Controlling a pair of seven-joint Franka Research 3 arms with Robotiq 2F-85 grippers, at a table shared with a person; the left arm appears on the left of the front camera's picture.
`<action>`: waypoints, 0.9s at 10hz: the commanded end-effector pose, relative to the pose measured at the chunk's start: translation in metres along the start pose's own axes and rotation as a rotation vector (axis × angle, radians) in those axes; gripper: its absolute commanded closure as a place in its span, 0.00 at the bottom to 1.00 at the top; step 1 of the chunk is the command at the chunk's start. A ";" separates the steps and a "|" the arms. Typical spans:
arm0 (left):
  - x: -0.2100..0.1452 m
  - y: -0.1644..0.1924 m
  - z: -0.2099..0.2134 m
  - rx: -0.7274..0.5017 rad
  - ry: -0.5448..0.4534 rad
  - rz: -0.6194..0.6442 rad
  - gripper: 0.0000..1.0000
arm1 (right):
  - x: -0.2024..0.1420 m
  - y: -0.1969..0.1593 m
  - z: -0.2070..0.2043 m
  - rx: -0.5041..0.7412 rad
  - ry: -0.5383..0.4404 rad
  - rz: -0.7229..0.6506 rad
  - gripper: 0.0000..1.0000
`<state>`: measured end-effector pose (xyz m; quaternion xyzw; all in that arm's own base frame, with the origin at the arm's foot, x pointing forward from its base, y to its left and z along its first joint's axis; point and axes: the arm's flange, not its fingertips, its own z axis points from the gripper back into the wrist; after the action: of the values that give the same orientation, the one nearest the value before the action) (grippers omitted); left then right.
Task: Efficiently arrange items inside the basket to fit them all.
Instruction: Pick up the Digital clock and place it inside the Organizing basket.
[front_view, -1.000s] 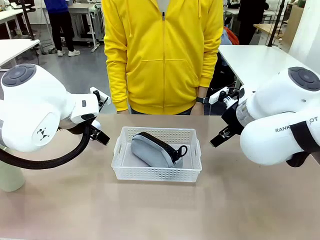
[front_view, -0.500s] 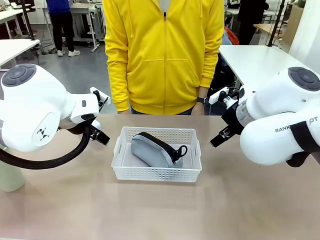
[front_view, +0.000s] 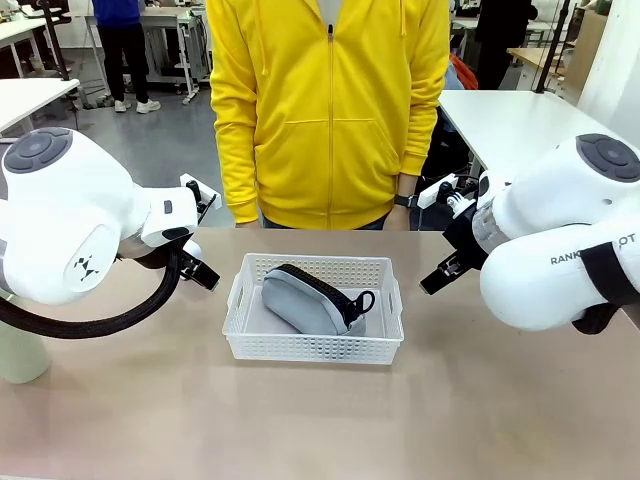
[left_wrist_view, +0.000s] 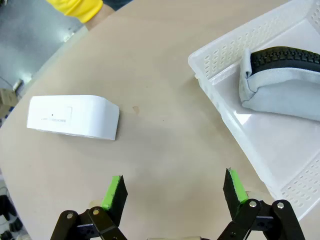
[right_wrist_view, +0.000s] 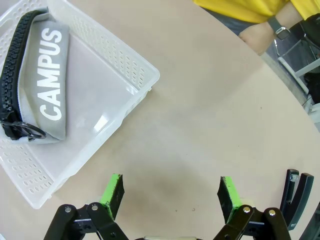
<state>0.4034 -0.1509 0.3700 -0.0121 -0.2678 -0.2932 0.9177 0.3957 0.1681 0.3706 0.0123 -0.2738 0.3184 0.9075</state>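
Observation:
The white lattice basket (front_view: 312, 347) sits mid-table, and the grey zip pouch (front_view: 305, 300) lies across its floor. My left gripper (left_wrist_view: 175, 187) hovers open over bare table left of the basket (left_wrist_view: 225, 50), with the pouch (left_wrist_view: 280, 87) at the right. A small white box (left_wrist_view: 72, 117) lies on the table beyond my left fingers. My right gripper (right_wrist_view: 171, 192) hangs open over the table right of the basket (right_wrist_view: 127, 65); the pouch (right_wrist_view: 47, 85) reads CAMPUS. A black stapler (right_wrist_view: 296, 197) stands at the frame's lower right edge. A pale green cup (front_view: 20, 352) shows behind my left arm.
A person in a yellow hoodie (front_view: 325, 110) stands at the far edge, one hand with a watch (right_wrist_view: 257, 34) near the table's rim. Both white arms flank the basket in the front view. Bare tabletop stretches in front of the basket.

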 end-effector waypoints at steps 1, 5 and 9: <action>0.000 0.000 0.000 0.000 0.000 -0.001 0.00 | 0.000 0.000 0.000 0.000 -0.001 -0.001 0.00; -0.006 0.001 0.034 -0.269 0.050 0.050 0.00 | -0.010 -0.016 0.038 0.206 0.007 -0.042 0.00; -0.056 0.041 0.149 -0.907 -0.270 0.049 0.00 | -0.040 -0.075 0.143 0.707 -0.034 -0.378 0.00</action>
<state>0.3356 -0.1011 0.4895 -0.3871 -0.2396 -0.3632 0.8129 0.3392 0.0901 0.4675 0.3635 -0.1696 0.2889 0.8693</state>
